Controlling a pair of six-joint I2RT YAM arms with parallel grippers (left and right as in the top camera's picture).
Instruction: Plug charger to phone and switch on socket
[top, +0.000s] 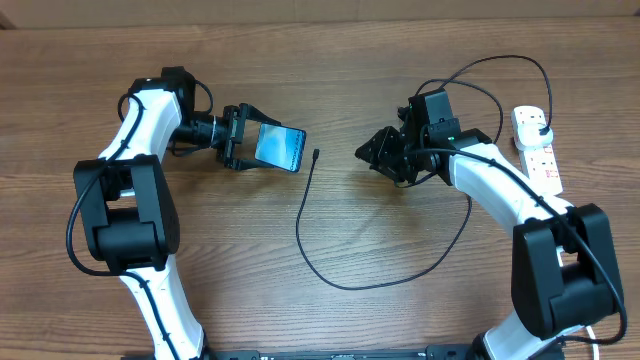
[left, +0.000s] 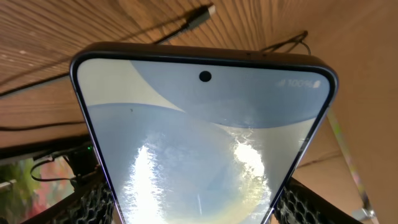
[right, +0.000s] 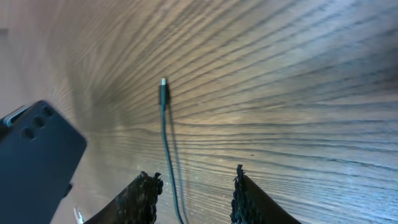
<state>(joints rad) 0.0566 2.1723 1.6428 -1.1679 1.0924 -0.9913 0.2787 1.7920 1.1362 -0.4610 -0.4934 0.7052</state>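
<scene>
My left gripper is shut on the phone and holds it tilted above the table; its blue screen fills the left wrist view. The charger cable lies in a loop on the table, its connector tip just right of the phone. Its plug sits in the white socket strip at far right. My right gripper is open and empty, right of the tip. In the right wrist view the cable runs between the open fingers, tip ahead, phone back at left.
The wooden table carries both arms; the left arm reaches from the left, the right arm from the right. A beige wall edge runs along the far side.
</scene>
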